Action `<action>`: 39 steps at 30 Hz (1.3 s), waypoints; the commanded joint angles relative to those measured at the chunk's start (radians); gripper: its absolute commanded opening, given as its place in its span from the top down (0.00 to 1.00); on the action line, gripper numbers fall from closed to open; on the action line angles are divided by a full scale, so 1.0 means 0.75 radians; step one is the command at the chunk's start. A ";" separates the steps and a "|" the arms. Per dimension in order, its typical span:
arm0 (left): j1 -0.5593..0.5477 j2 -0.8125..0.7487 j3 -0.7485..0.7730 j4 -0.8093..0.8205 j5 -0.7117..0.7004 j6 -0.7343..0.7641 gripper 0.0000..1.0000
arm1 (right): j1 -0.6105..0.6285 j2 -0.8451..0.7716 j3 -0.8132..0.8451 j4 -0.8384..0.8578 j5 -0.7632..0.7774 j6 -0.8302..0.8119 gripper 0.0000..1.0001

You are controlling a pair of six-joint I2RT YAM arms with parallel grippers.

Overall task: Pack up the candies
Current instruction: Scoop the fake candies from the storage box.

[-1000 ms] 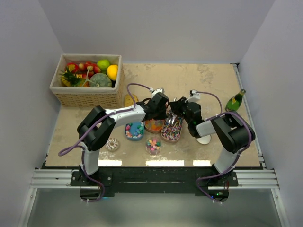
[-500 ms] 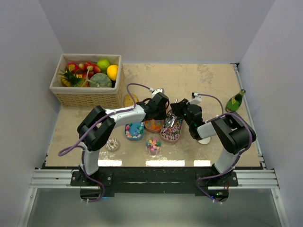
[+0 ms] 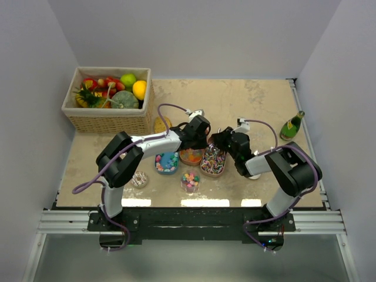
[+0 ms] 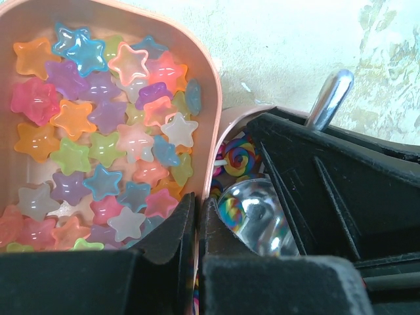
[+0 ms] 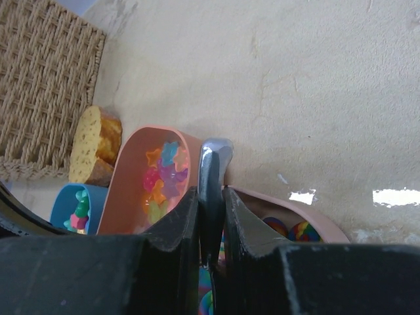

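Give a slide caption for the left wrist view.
Left gripper pinching the rim of a tray full of star candies.

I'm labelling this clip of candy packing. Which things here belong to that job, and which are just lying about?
Job: star candy tray, swirl candy tray, blue candy tray, candy cup, spoon.
Lying about: fruit basket, green bottle, bread-like piece, round cookie.

Colourful star candies (image 4: 98,131) in pink tray (image 4: 211,92)
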 commanded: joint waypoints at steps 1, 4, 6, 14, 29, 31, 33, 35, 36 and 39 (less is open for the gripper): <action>-0.025 0.064 -0.031 0.039 0.030 -0.037 1.00 | 0.037 -0.009 0.030 -0.422 0.059 -0.008 1.00; -0.027 0.058 -0.039 0.041 0.026 -0.035 1.00 | 0.025 -0.021 0.067 -0.463 0.088 -0.008 1.00; -0.027 0.054 -0.045 0.039 0.024 -0.034 1.00 | 0.003 -0.015 0.081 -0.453 0.033 0.002 1.00; -0.029 0.048 -0.066 0.041 0.022 -0.028 1.00 | -0.069 0.046 0.051 -0.328 -0.121 0.090 1.00; -0.039 0.023 -0.107 0.043 0.016 -0.008 1.00 | -0.141 0.012 0.094 -0.365 -0.102 0.129 1.00; -0.039 0.021 -0.113 0.045 0.016 -0.008 1.00 | -0.147 0.000 0.096 -0.365 -0.094 0.121 1.00; -0.039 0.015 -0.117 0.045 0.018 -0.006 1.00 | -0.153 -0.013 0.100 -0.369 -0.068 0.104 1.00; -0.041 0.015 -0.121 0.049 0.018 -0.008 1.00 | -0.161 -0.023 0.108 -0.373 -0.057 0.092 1.00; -0.041 0.015 -0.123 0.049 0.022 -0.004 1.00 | -0.167 -0.023 0.116 -0.371 -0.057 0.090 1.00; -0.041 0.015 -0.123 0.047 0.026 -0.004 1.00 | -0.185 -0.025 0.132 -0.371 -0.055 0.092 1.00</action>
